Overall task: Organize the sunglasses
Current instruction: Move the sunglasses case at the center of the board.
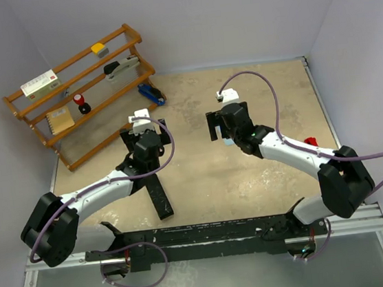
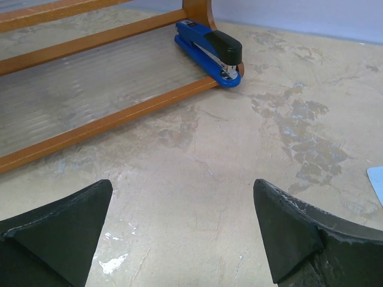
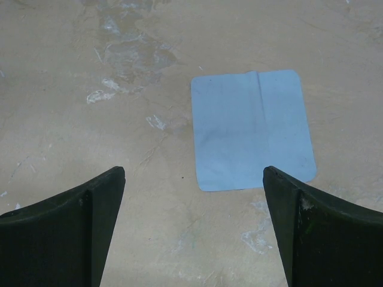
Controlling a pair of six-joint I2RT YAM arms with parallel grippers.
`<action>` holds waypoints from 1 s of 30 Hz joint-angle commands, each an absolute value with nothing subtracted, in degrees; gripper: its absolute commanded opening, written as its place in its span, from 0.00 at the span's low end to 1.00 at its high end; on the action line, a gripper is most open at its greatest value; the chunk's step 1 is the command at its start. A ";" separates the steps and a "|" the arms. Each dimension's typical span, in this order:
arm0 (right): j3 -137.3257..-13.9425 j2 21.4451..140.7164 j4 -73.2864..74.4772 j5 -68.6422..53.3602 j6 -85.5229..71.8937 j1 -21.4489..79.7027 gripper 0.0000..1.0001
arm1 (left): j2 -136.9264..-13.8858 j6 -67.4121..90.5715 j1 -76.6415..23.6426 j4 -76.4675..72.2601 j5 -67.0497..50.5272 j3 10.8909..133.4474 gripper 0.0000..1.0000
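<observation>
The red sunglasses (image 1: 310,142) peek out at the right side of the table, mostly hidden behind my right arm. A long black case (image 1: 160,197) lies near the left arm's forearm. A pale blue cloth (image 3: 251,128) lies flat on the table just ahead of my right gripper (image 3: 192,173), which is open and empty. In the top view that gripper (image 1: 219,132) hangs over the table's middle. My left gripper (image 2: 182,185) is open too, with only bare table between its fingers, and sits in front of the wooden rack (image 1: 68,95).
A blue and black stapler (image 2: 209,51) rests at the foot of the rack's end post (image 2: 200,12). The rack's shelves hold a white box (image 1: 39,83), a notebook (image 1: 59,120), a yellow item (image 1: 100,49) and other small things. Walls close in the table.
</observation>
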State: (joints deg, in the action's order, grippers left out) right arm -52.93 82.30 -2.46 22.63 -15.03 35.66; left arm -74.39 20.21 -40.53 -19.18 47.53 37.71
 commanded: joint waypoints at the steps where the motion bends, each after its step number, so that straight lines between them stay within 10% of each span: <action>1: -53.00 79.89 -3.16 23.21 -15.55 35.86 0.99 | -73.36 21.00 -40.48 -20.09 46.96 39.31 0.99; 30: -51.35 75.08 0.42 24.88 -23.07 35.99 0.99 | -65.14 26.44 -40.04 -18.48 57.45 36.07 0.99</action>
State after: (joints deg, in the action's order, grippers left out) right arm -50.85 74.63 0.97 24.88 -22.48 35.94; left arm -69.10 24.58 -40.47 -18.26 54.39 36.14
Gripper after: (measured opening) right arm 0.994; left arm 0.994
